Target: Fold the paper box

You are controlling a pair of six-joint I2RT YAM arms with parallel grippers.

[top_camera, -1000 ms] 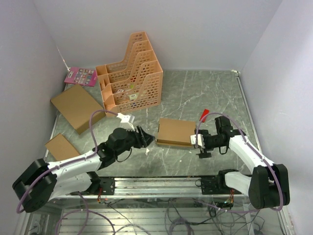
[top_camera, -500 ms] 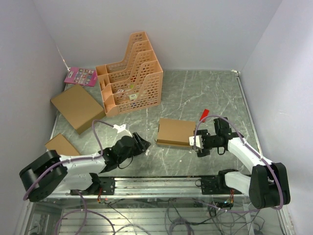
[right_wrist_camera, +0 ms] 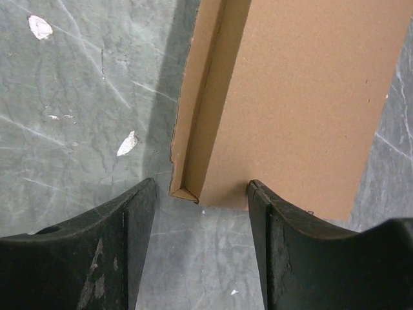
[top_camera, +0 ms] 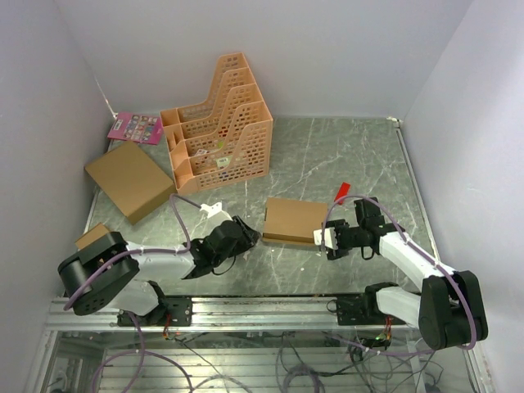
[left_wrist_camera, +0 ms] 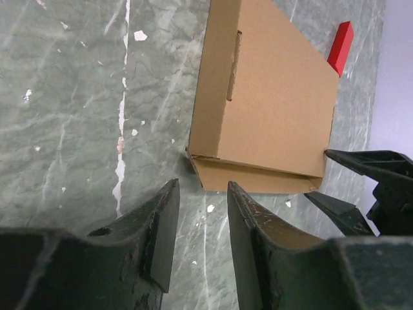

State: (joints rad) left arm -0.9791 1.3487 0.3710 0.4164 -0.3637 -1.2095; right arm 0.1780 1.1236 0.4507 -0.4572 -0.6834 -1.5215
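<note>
Left pincer, narrowed but open, empty, faces the paper box; right pincer, narrowed too, loosely straddles its corner.

Bright, even and diffuse, from overhead. Just ahead of the right pincer, a soft grey shadow band on the table beside the long edge of the paper box; ahead of the left pincer, only a thin dark line under the box's near corner. Nearest each lens, blurred dark fingers — beyond the tips, crisp focus.
</note>
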